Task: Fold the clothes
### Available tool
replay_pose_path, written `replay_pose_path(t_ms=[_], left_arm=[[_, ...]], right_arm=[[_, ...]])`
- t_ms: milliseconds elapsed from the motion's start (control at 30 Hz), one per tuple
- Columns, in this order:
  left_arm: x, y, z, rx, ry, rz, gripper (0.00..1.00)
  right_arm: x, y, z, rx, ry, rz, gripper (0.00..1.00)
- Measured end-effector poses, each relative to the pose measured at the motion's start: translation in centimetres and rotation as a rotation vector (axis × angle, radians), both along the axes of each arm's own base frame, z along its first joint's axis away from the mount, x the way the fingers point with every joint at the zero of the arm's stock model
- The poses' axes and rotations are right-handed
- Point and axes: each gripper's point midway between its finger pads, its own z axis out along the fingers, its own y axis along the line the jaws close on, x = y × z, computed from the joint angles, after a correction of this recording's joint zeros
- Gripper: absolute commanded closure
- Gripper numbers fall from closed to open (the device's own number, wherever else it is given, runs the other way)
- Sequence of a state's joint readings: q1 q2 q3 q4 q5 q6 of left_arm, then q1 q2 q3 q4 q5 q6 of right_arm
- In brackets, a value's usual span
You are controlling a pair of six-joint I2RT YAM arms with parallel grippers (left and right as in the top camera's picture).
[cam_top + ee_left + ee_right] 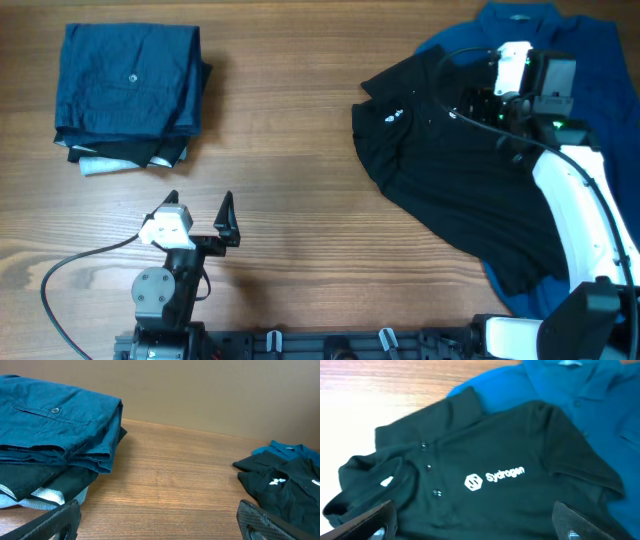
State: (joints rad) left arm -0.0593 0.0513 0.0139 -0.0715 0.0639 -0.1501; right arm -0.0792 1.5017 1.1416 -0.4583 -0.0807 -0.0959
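A black collared shirt (450,190) with a white logo lies spread, rumpled, at the right of the table on top of a blue garment (560,45). In the right wrist view the black shirt (485,460) fills the frame, with the blue garment (580,395) behind it. My right gripper (470,108) hangs open over the shirt's upper part, fingers wide apart (475,527), holding nothing. My left gripper (200,215) is open and empty over bare table near the front left, its fingers apart (160,522).
A stack of folded clothes (130,95), blue on top, black and grey beneath, sits at the back left; it also shows in the left wrist view (55,430). Bare wooden table (290,150) lies between the stack and the black shirt.
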Motion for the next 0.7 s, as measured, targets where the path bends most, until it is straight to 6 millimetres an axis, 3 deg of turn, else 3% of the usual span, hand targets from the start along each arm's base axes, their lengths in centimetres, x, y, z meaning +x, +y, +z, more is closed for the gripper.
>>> replay_pose_path(t_ms=[67,167,267,367,433,467,533,700], left_arm=[[0.0,0.0,0.0,0.000,0.000,0.000,0.00],[0.0,0.0,0.0,0.000,0.000,0.000,0.00],[0.0,0.0,0.0,0.000,0.000,0.000,0.00],[0.0,0.0,0.0,0.000,0.000,0.000,0.00],[0.0,0.0,0.0,0.000,0.000,0.000,0.00],[0.0,0.0,0.0,0.000,0.000,0.000,0.00],[0.0,0.0,0.0,0.000,0.000,0.000,0.00],[0.0,0.0,0.0,0.000,0.000,0.000,0.00]], right_arm=[[-0.2,-1.3,-0.1,0.001,0.006,-0.031,0.04],[-0.5,-4.0,-0.1,0.009,0.004,-0.096,0.19],[-0.5,-8.1,0.7,0.052,-0.044,-0.190,0.27],[-0.6,-11.8,1.8,0.097,-0.113,-0.267,0.61],[-0.9,-13.6,1.3,0.115,-0.109,-0.307,0.79],[-0.9,-14.3,0.9,0.125,-0.102,-0.323,0.84],[-0.7,-15.3,-0.6,0.143,-0.074,-0.348,0.88],[0.1,-16.1,-5.7,0.171,0.017,-0.366,0.88]])
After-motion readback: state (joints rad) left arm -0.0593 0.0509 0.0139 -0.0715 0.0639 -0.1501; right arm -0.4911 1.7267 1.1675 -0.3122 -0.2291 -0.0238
